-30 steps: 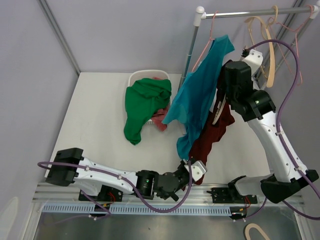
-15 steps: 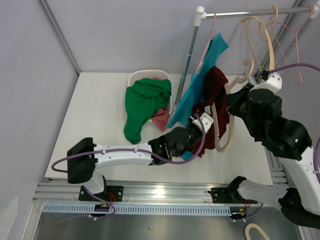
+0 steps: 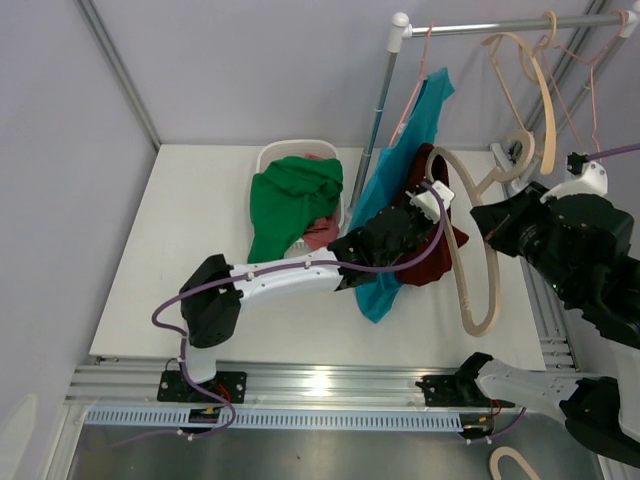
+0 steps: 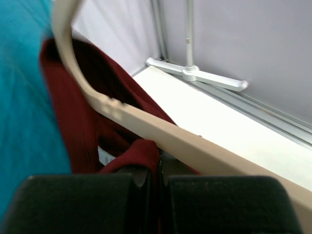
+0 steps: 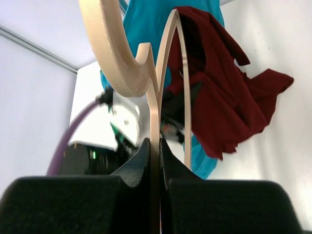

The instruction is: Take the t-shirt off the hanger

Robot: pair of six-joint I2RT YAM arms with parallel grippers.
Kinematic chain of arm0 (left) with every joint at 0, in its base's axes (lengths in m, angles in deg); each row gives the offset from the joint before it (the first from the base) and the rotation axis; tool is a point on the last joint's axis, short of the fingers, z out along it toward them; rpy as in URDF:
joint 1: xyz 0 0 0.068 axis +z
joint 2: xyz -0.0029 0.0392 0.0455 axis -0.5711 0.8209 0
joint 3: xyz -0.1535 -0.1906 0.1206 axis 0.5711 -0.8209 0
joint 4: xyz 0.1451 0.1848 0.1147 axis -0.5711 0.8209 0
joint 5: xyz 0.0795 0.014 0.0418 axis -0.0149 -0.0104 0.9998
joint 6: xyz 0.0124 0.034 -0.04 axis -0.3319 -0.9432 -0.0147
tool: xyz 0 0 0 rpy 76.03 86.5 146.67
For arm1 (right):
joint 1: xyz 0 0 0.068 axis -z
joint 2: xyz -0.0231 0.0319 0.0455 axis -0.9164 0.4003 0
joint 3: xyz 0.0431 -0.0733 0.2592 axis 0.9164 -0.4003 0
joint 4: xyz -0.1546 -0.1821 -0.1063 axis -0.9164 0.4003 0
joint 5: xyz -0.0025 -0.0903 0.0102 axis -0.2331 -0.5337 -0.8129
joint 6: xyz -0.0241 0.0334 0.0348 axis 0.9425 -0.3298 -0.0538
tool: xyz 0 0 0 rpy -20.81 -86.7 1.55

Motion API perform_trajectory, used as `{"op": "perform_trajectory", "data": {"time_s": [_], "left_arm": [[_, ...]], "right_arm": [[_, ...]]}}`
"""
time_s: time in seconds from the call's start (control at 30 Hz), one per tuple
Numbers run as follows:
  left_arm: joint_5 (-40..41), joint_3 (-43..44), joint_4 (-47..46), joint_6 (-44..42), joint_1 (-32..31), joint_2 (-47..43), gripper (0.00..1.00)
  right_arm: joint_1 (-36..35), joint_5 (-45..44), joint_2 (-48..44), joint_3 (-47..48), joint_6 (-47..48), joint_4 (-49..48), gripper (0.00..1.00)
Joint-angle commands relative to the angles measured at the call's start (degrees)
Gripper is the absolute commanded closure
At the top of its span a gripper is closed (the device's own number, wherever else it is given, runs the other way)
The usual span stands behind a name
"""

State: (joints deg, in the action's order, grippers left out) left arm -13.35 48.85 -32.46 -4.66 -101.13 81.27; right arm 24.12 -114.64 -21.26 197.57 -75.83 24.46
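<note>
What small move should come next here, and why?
Probably draw the right end effector, shut on the hanger, a little away from the left one. The left end effector pinches the maroon t-shirt, and one hanger arm looks still caught in the fabric, so more separation should slip it free.

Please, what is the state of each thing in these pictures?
left gripper: shut on dark red t-shirt.
right gripper: shut on beige hanger.
dark red t-shirt: bunched, not yet clear of beige hanger.
teal shirt: hanging from rack.
green garment: draped over laundry basket.
</note>
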Motion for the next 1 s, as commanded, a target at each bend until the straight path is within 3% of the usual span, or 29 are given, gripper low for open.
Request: {"op": "perform_trajectory", "data": {"time_s": [0.0, 0.17, 0.33, 0.6, 0.77, 0.97], "left_arm": [[-2.22, 5.08, -1.06, -0.48, 1.44, -0.16, 0.99], [-2.13, 1.12, -2.20, 0.32, 1.70, -2.53, 0.99], [-1.96, -3.53, -3.26, 1.37, 1.62, -7.09, 0.99], [2.25, -10.12, -0.28, -0.91, -3.74, -18.87, 0.99], [-2.48, -10.57, 11.29, 4.52, -5.41, -31.42, 0.99], [-2.85, 1.55, 24.33, 3.06, -5.42, -38.04, 0.99]], "right_arm": [[-0.52, 4.88, -0.19, 4.31, -2.89, 7.93, 1.00], [-0.52, 4.26, 2.79, 13.53, -0.18, 16.02, 1.00], [-0.34, 3.31, 1.48, 15.04, 3.08, 15.94, 1.00], [-0.34, -6.26, 4.90, 14.69, 12.47, 5.76, 1.00], [-0.26, -11.98, 7.28, 15.48, 18.72, -1.19, 1.00], [0.36, -15.77, 10.09, 15.04, 25.84, -8.13, 1.00]]}}
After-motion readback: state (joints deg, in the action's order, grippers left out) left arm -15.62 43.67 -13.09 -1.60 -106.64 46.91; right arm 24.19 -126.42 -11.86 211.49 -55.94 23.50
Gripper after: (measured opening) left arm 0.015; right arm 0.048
